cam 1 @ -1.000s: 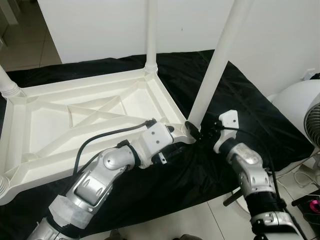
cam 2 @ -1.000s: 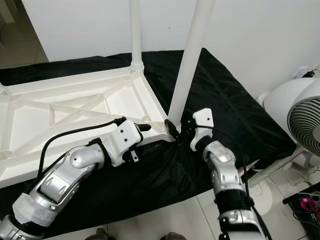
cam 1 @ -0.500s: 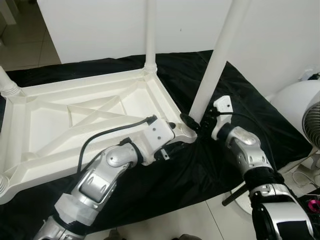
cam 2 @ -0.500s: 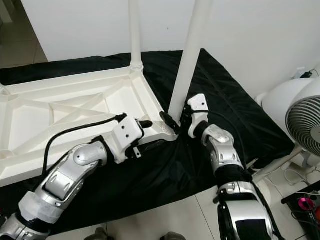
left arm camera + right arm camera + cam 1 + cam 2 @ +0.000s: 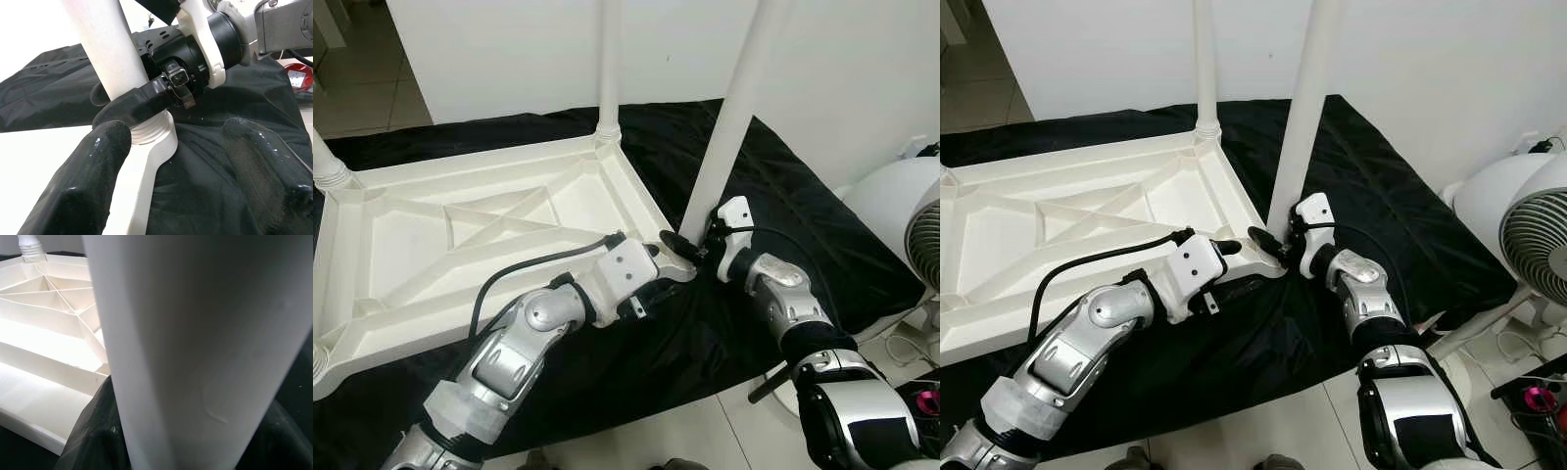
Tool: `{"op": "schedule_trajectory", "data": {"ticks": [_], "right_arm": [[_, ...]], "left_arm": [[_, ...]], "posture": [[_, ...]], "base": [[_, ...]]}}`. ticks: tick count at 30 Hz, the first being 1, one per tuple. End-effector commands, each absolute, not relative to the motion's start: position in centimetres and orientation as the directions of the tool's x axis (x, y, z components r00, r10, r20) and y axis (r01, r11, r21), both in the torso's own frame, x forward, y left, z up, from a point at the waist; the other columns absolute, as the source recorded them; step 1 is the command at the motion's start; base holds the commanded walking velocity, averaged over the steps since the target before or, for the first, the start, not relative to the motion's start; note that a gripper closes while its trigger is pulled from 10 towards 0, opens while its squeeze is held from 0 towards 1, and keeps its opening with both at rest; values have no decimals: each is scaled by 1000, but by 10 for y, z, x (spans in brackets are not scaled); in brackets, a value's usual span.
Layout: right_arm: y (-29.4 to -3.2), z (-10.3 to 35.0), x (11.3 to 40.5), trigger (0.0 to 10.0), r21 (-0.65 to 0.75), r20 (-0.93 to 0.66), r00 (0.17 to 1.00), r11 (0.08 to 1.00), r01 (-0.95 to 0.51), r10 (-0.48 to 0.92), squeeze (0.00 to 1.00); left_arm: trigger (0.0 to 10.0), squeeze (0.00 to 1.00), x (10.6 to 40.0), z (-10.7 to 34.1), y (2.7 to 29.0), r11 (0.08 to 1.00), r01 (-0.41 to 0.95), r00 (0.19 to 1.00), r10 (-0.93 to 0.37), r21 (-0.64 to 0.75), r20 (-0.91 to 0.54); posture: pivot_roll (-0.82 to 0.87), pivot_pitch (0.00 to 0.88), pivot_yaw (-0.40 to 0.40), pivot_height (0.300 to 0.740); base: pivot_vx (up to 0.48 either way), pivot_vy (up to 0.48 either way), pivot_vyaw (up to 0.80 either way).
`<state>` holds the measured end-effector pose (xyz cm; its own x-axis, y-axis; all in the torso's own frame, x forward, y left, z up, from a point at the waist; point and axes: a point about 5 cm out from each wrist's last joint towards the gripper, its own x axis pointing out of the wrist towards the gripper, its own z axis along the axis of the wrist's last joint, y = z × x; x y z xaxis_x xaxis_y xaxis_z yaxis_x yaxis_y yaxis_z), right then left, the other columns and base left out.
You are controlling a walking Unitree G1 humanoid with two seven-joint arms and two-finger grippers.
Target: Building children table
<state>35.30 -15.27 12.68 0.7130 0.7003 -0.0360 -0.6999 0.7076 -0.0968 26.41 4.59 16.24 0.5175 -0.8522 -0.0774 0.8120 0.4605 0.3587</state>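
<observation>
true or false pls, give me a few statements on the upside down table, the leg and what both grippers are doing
1. The white tabletop lies upside down on a black cloth. True.
2. The right gripper grips the near-corner table leg at its base. True.
3. The left gripper holds a screwdriver. False: its jaws are open beside the corner socket.
4. The leg lies flat on the cloth. False: it stands upright.
5. A white fan stands on the robot's left. False: on its right.
</observation>
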Motion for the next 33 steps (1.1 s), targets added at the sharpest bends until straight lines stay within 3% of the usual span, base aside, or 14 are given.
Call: {"op": "schedule_trajectory", "data": {"ticks": [1, 5, 6, 12, 15, 22, 23, 29, 33], "right_arm": [[-152, 115, 349, 0, -75, -85, 696, 692, -718, 713, 0], [-154, 112, 349, 0, -59, -80, 713, 711, -701, 696, 0], [-155, 108, 346, 10000, -41, -76, 728, 727, -685, 681, 0], [-154, 103, 342, 10000, 11, -41, 767, 768, -641, 640, 0], [-145, 101, 342, 10000, 19, -46, 855, 856, -517, 517, 0], [-132, 105, 340, 10000, 62, -19, 935, 934, -352, 354, 0], [-124, 106, 337, 10000, 117, -17, 970, 964, -237, 241, 0], [-115, 106, 329, 10000, 162, -9, 1000, 987, -9, 10, 0], [-99, 111, 320, 10000, 175, 12, 1000, 984, -7, 5, 0]], "left_arm": [[10000, 0, 268, 163, 46, 478, 792, 541, -838, 380, -73], [10000, 0, 270, 164, 48, 482, 789, 545, -836, 382, -70], [10000, 0, 271, 165, 48, 481, 787, 545, -836, 386, -69], [10000, 0, 274, 166, 48, 484, 779, 551, -832, 398, -65], [10000, 0, 282, 174, 49, 587, 751, 614, -789, 303, 6], [10000, 0, 287, 173, 54, 644, 709, 669, -743, 287, 16], [10000, 0, 287, 172, 57, 662, 702, 680, -732, 264, 27], [10000, 0, 289, 171, 57, 670, 704, 684, -729, 234, 30], [10000, 0, 288, 169, 57, 663, 707, 680, -733, 246, 21]], "posture": [[-33, 0, -11, 740], [-36, 0, 0, 740], [-43, 0, 5, 740], [-51, 0, 9, 740], [-62, 0, 6, 740], [-54, 0, 1, 740], [-55, 0, -1, 740], [-60, 0, -9, 740], [-69, 0, -14, 740]], "base": [[0, 0, 0], [0, 0, 0], [0, 0, 0], [0, 0, 0], [0, 0, 0], [0, 0, 0], [0, 0, 0], [0, 0, 0], [0, 0, 0]]}}
